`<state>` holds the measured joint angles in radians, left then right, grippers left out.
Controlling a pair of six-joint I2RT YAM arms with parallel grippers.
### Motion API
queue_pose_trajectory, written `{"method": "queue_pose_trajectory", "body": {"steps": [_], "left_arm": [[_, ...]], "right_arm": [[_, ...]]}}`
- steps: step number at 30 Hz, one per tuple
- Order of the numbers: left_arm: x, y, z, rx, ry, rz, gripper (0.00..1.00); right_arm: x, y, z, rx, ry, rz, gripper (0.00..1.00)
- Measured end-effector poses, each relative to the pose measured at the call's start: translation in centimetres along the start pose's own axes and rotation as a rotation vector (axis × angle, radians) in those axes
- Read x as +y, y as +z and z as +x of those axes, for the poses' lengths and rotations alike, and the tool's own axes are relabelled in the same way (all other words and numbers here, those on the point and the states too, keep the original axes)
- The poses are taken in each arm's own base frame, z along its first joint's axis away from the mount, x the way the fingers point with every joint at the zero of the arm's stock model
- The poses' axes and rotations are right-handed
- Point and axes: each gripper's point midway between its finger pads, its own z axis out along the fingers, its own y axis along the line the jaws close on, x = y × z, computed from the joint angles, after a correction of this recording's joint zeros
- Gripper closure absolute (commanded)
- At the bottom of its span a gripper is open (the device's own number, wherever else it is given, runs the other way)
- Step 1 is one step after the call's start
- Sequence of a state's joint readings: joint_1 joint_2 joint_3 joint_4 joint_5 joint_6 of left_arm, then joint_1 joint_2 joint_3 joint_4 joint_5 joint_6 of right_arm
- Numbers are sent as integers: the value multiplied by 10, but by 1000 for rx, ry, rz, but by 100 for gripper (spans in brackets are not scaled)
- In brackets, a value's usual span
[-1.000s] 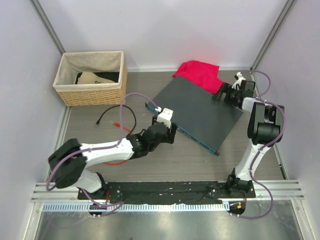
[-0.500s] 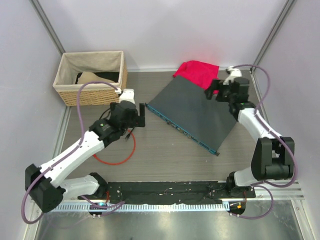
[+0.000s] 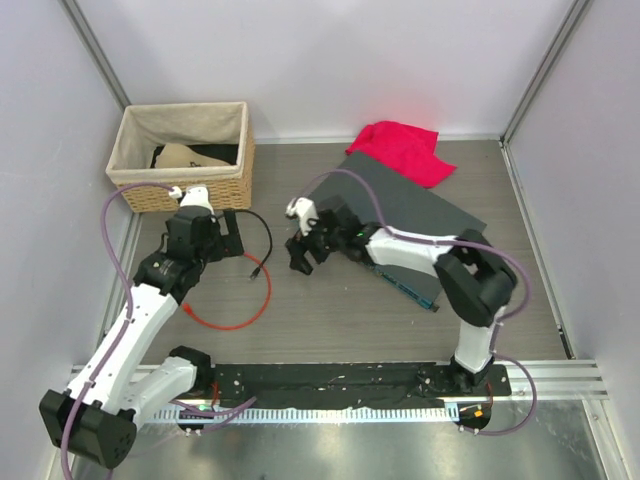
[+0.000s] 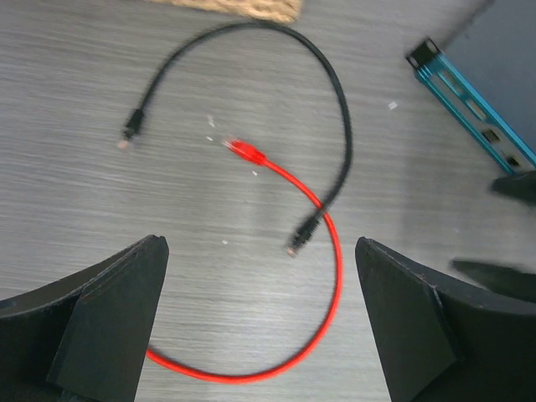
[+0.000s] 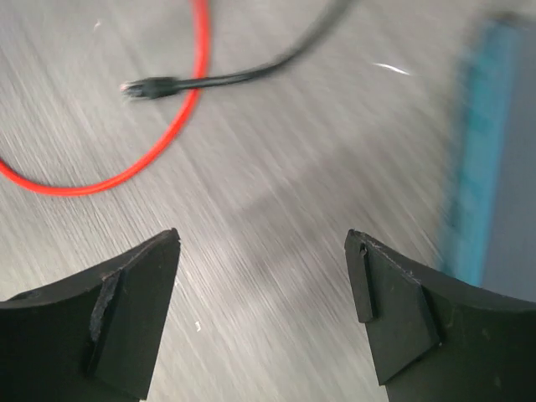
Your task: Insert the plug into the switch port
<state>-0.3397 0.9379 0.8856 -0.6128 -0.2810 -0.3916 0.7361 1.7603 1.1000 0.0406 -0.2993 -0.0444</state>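
Observation:
The switch is a flat dark-grey box (image 3: 405,210) with a teal front face (image 3: 400,283) carrying the row of ports; the face also shows in the left wrist view (image 4: 463,95) and, blurred, in the right wrist view (image 5: 481,167). A black cable (image 3: 268,235) with a plug (image 4: 301,234) and a red cable (image 3: 235,322) with a red plug (image 4: 244,152) lie loose on the table left of the switch. My left gripper (image 3: 232,237) hovers open above them (image 4: 260,327). My right gripper (image 3: 303,258) is open and empty by the switch's left corner (image 5: 261,276), with the black plug (image 5: 151,86) ahead of it.
A woven basket (image 3: 185,180) with cloth lining stands at the back left. A red cloth (image 3: 405,150) lies behind the switch. The black cable's other plug (image 4: 131,127) lies near the basket. Walls close the table on the left, back and right.
My left gripper has pulled back from the switch's front face toward the left, above the cables. My right arm has swung from the switch's far right corner to its front left corner.

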Motion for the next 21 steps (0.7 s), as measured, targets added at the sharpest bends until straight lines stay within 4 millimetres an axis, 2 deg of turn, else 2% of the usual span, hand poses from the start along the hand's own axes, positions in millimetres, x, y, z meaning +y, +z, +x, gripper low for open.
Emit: {"method": "queue_pose_trajectory", "body": {"steps": [2,6,10,15,21], "left_arm": [[7,-3,-5,-26,-8,-21,0],[19,-17,-16,-99,-18,-58,0],[31,-25,-24,-146,-26,-98,0],[40,-24,-23,-147,-36,-129,0],[45,-22,-22,-143,-44,-145,0]], "right_arm": [[18,26,4,48,-101,-58,13],[35,57,3,105,-285,-147,13],[34,72,-7,128,-449,-198,15],[29,91,-15,154,-590,-247,19],[27,114,-8,190,-668,-311,24]]}}
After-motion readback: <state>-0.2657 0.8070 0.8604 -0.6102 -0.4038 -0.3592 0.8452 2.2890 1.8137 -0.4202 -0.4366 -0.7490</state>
